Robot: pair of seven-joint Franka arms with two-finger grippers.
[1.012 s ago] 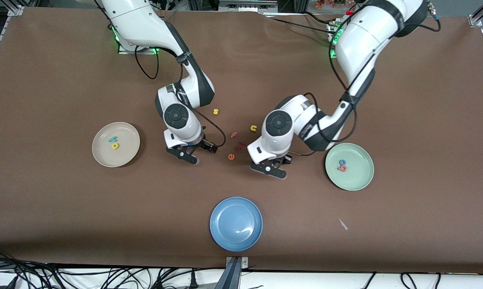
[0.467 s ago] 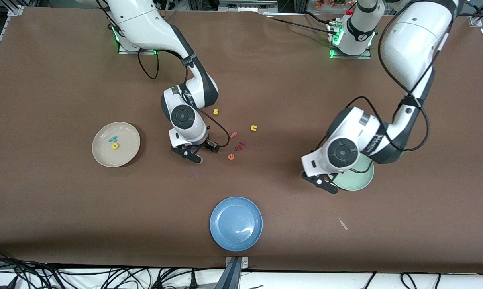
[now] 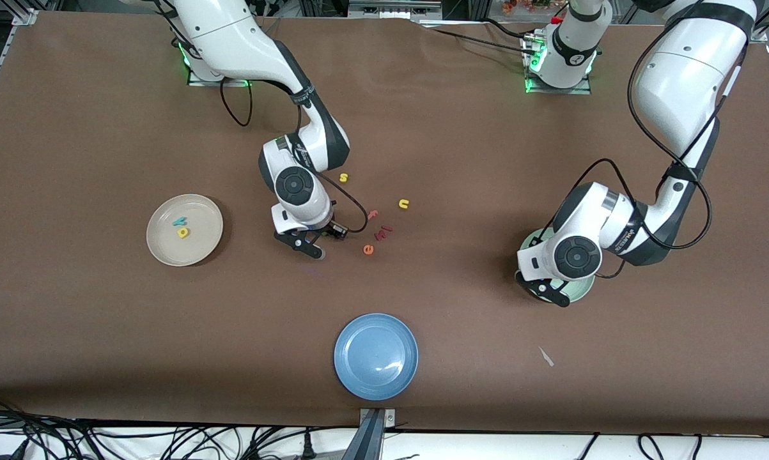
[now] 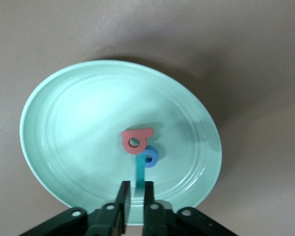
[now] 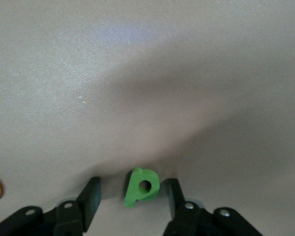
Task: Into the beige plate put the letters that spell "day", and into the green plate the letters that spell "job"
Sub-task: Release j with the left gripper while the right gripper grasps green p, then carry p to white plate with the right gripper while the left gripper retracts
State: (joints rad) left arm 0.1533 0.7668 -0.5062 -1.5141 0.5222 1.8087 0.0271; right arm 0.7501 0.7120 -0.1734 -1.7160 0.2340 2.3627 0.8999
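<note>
Green foam d: on the table between the right gripper's parted fingers, well apart from the beige plate; close squarely on its flats. Left gripper pinches the teal j over the green plate.

Left gripper over the round pale mint-green plate, black fingers nearly together with a teal foam j between them. J's top end touches the blue ring-shaped foam o. Salmon-red foam b lies against the o, mid-plate.
</note>
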